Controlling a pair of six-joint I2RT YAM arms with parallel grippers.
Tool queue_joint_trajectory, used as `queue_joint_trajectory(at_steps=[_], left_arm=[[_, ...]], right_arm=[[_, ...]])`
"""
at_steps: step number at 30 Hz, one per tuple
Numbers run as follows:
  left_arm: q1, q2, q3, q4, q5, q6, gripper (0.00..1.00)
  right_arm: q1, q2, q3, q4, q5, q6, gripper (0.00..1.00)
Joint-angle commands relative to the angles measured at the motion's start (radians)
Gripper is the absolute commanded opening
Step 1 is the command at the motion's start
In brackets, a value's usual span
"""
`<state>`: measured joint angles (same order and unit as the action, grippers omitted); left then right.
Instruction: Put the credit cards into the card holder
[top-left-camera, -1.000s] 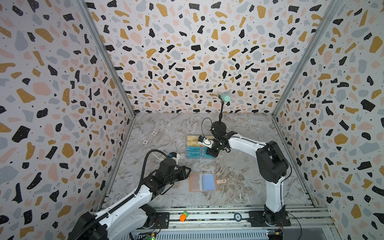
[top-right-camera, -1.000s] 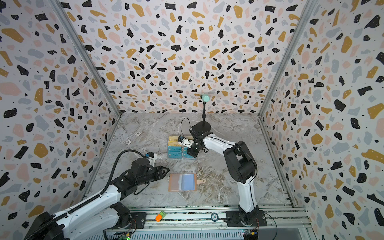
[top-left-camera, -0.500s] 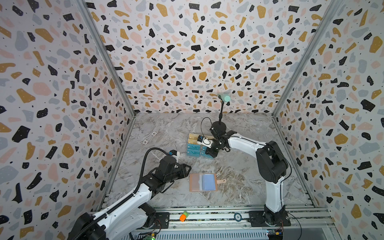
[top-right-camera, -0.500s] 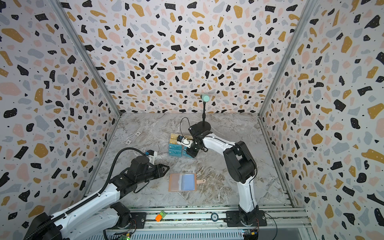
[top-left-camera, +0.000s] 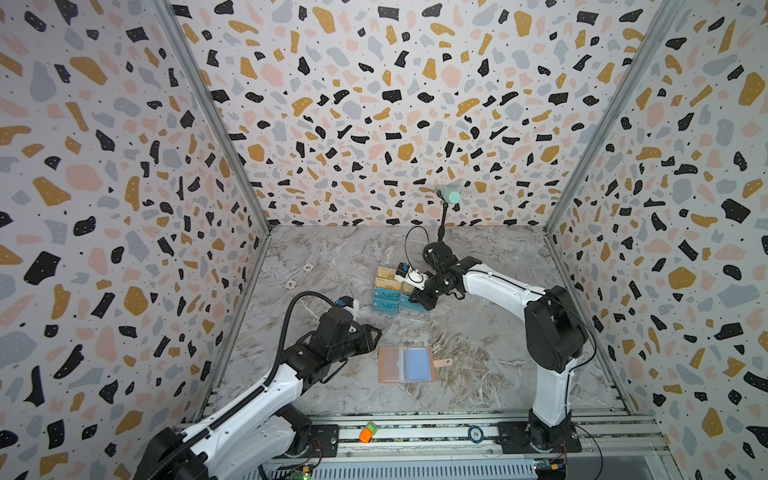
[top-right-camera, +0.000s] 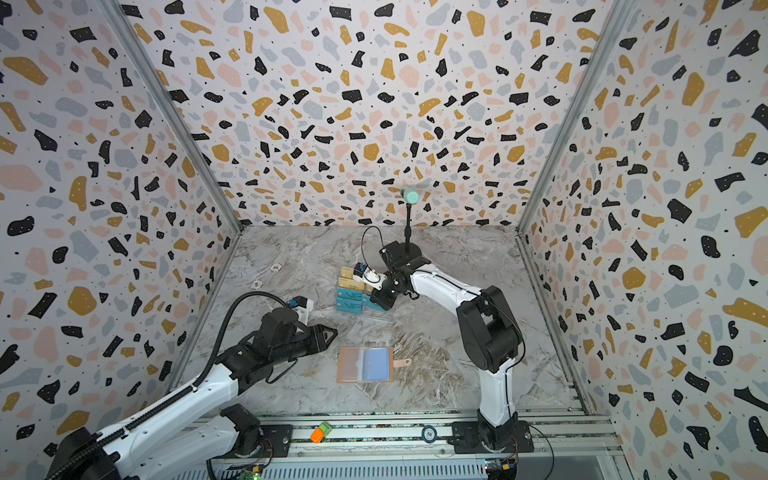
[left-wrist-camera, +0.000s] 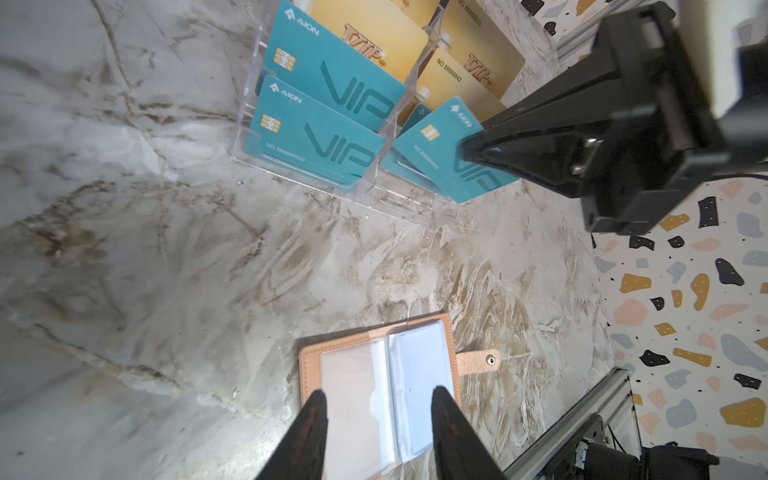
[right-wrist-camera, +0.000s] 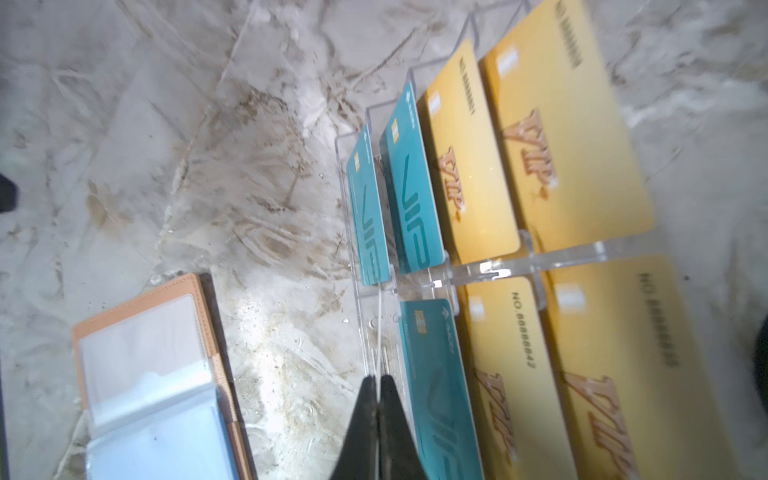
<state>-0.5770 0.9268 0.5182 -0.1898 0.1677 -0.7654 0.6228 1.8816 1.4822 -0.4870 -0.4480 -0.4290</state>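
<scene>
The salmon-pink card holder (top-left-camera: 405, 364) (top-right-camera: 365, 364) lies open on the marble floor, its clear sleeves up. Teal credit cards (left-wrist-camera: 332, 83) and gold ones (left-wrist-camera: 374, 33) stand in a clear acrylic rack (top-left-camera: 409, 316). My right gripper (top-left-camera: 417, 301) (right-wrist-camera: 377, 377) is at the rack's front right slot, shut on a teal VIP card (left-wrist-camera: 432, 153). That card shows in the right wrist view only as a thin pale edge (right-wrist-camera: 379, 332). My left gripper (top-left-camera: 372, 334) (left-wrist-camera: 379, 390) is open and empty. It hovers just left of the card holder (left-wrist-camera: 415, 353) (right-wrist-camera: 145, 353).
A black stand with a mint-green tip (top-left-camera: 451, 195) rises behind the rack. Two small white rings (top-left-camera: 308, 267) lie on the floor at the back left. On the front rail sit an orange-and-green piece (top-left-camera: 365, 434) and a round disc (top-left-camera: 476, 434). Patterned walls enclose three sides.
The right jaws have tightened the last bit on the teal card at the rack. The right arm has risen a little; the left has barely shifted.
</scene>
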Motion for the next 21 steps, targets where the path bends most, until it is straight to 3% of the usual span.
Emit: queue_joint_trajectory(at_steps=[1, 6, 8, 13, 17, 21], left_arm=[[0.006, 0.0, 0.041, -0.032, -0.035, 0.031, 0.43], [0.006, 0.0, 0.073, -0.058, -0.062, 0.038, 0.42], [0.006, -0.006, 0.074, -0.06, -0.079, 0.041, 0.41], [0.006, 0.033, 0.069, -0.083, -0.154, 0.057, 0.39], [0.006, 0.096, 0.092, -0.09, -0.142, 0.074, 0.38], [0.002, 0.104, 0.068, -0.06, -0.151, 0.051, 0.36]], right_arm=[[0.0, -0.09, -0.028, 0.029, -0.037, 0.038, 0.0], [-0.008, -0.168, -0.103, 0.113, -0.047, 0.129, 0.0], [-0.007, -0.226, -0.173, 0.211, -0.075, 0.219, 0.0], [0.027, -0.396, -0.46, 0.59, -0.11, 0.541, 0.0], [0.062, -0.488, -0.584, 0.717, -0.092, 0.755, 0.0], [0.079, -0.545, -0.734, 0.876, -0.08, 1.053, 0.0]])
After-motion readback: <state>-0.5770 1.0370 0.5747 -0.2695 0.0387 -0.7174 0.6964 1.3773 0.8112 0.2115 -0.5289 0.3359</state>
